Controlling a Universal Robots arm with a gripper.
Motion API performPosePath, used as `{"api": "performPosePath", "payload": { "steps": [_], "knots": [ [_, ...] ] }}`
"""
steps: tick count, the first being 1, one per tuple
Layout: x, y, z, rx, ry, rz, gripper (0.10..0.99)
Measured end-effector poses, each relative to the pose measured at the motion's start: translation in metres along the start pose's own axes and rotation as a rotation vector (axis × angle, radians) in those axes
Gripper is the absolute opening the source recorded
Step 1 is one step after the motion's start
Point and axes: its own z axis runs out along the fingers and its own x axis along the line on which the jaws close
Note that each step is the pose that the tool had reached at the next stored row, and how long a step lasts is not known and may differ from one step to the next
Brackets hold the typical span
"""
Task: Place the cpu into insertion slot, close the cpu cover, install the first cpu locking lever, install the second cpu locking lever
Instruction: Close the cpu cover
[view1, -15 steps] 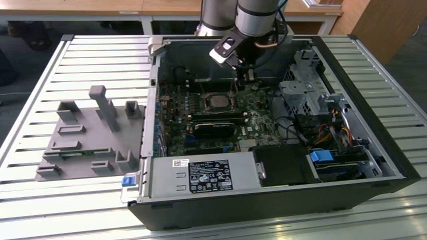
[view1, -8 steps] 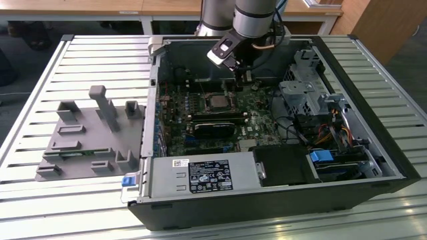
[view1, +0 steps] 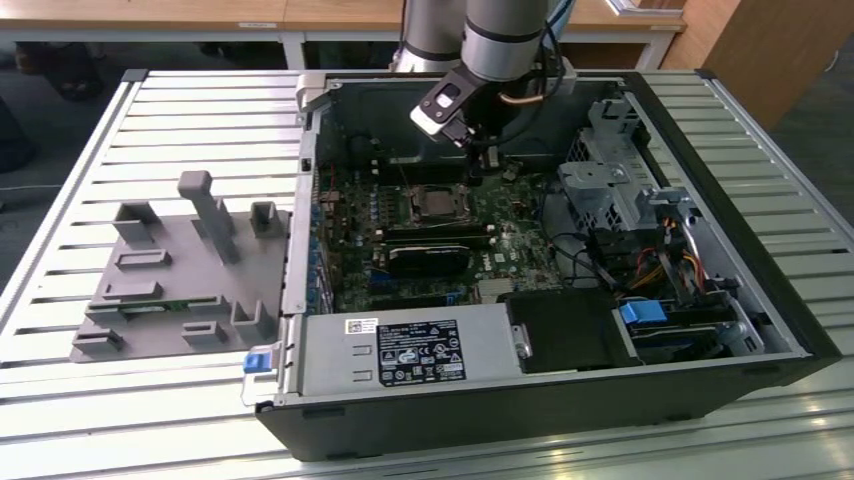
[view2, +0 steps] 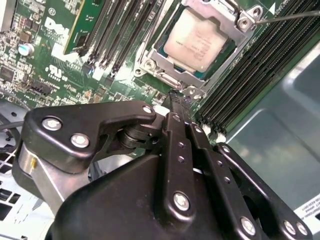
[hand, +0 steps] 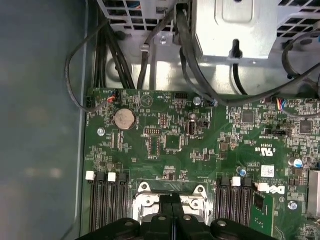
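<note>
- The cpu (view2: 197, 39) is seen lying flat in the insertion slot (view2: 161, 70), its silvery-beige metal face turned up toward the open side of the computer case (view1: 747, 300); being square, it has no long axis, and its edges run parallel to the slot's rim.
- The cpu cover (view2: 235, 12) is seen as a silvery frame about the cpu's face, overlapping one edge; whether it is pressed fully down cannot be told.
- A thin metal lever rod (view2: 290, 15) reaches out from one corner of the slot across the memory slots (view2: 260, 65); whether it is latched cannot be told.
- The slot is flanked on two opposite sides by the long black memory slots, their long axes parallel to its edges.
- The end effector (view2: 180, 97) is clenched, its black fingers (view2: 175, 145) pressed together; the tips are held just beside one corner of the slot; contact with the green circuit board (hand: 165, 125) cannot be told.
- The case is laid on its side on a slatted metal table (view1: 160, 110); a labelled power supply (view1: 400, 350) and a black fan card (view1: 427, 258) are mounted inside.
- A grey fixture (view1: 174, 270) is set on the table at the exterior view's left of the case; a wooden worktop (view1: 200, 12) is seen behind the table.
</note>
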Motion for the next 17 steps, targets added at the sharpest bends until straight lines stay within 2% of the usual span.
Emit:
{"api": "performPosePath", "payload": {
  "steps": [6, 13, 17],
  "knots": [
    [0.0004, -0.0159, 0.0022, 0.000, -0.0001, 0.000, 0.106],
    [0.0001, -0.0187, 0.0068, 0.000, -0.0001, 0.000, 0.106],
    [0.0000, -0.0249, 0.0093, 0.000, 0.0000, 0.000, 0.106]
  ]
}}
